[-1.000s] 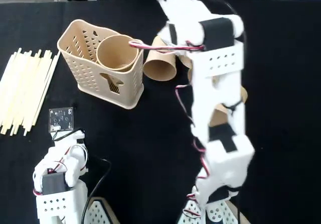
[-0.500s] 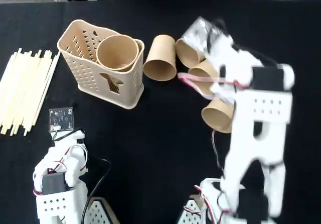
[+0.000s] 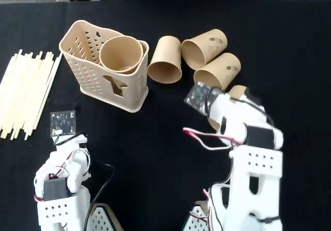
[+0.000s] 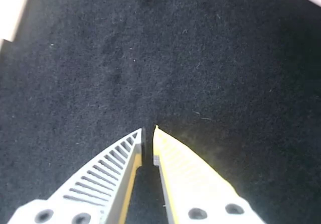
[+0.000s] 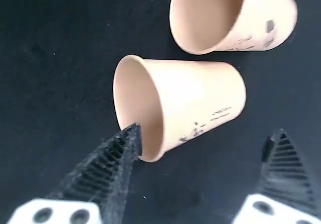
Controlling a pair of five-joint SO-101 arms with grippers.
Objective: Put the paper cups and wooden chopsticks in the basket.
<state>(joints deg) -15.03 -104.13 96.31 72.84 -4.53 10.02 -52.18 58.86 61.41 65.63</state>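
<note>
The right hand (image 5: 205, 131) is open, its two dark ribbed fingers (image 5: 115, 163) spread wide above the nearest tan paper cup (image 5: 185, 108). That cup lies on its side on the black table (image 3: 155, 138). Its long axis runs across the gap from one finger to the other, with the open mouth at one fingertip and the base toward the other. Closing as it stands would press the cup end to end. The likelier grasp is for the finger at the rim to slip inside the mouth and pinch the wall, or for the wrist to turn.

The cup is plain tan paper with a thin rolled rim, small dark print on its side and no dents.

A second tan cup (image 5: 225, 13) lies just beyond it. In the high view two more tipped cups (image 3: 204, 47) lie toward the beige perforated plastic basket (image 3: 103, 81), which already holds one upright cup (image 3: 121, 55).

The left hand (image 4: 148, 131) is closed on nothing over bare table, well apart from the cups. It is nearer the pale wooden chopsticks (image 3: 26, 91), which lie in a loose row beside the basket.
</note>
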